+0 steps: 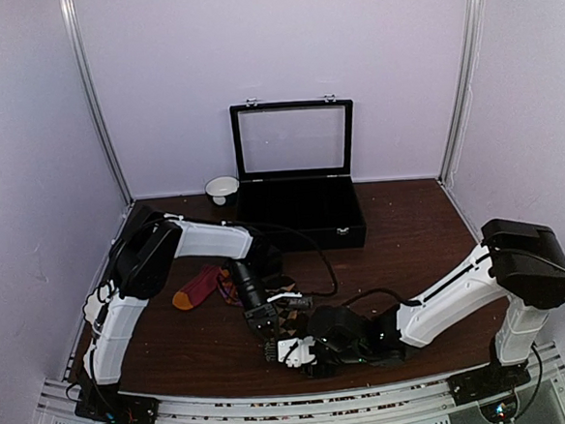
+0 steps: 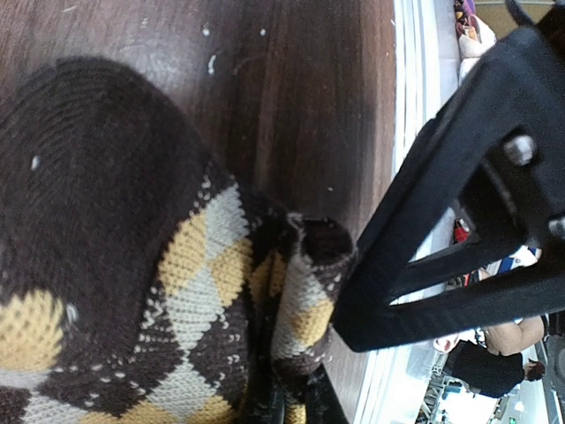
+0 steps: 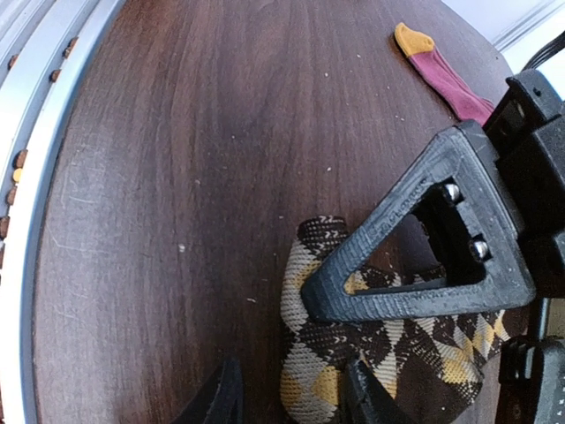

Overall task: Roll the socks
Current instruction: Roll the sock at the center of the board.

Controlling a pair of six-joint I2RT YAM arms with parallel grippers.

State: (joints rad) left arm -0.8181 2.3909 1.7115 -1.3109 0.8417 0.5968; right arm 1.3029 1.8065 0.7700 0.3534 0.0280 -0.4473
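Barely started — the right tool gapes around the brown argyle sock, the left tool pinches it — the magenta sock lies unrolled.

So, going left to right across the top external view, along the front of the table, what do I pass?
Left arm's white lower link → magenta-red sock with an orange toe → brown argyle sock → right arm's white forearm.
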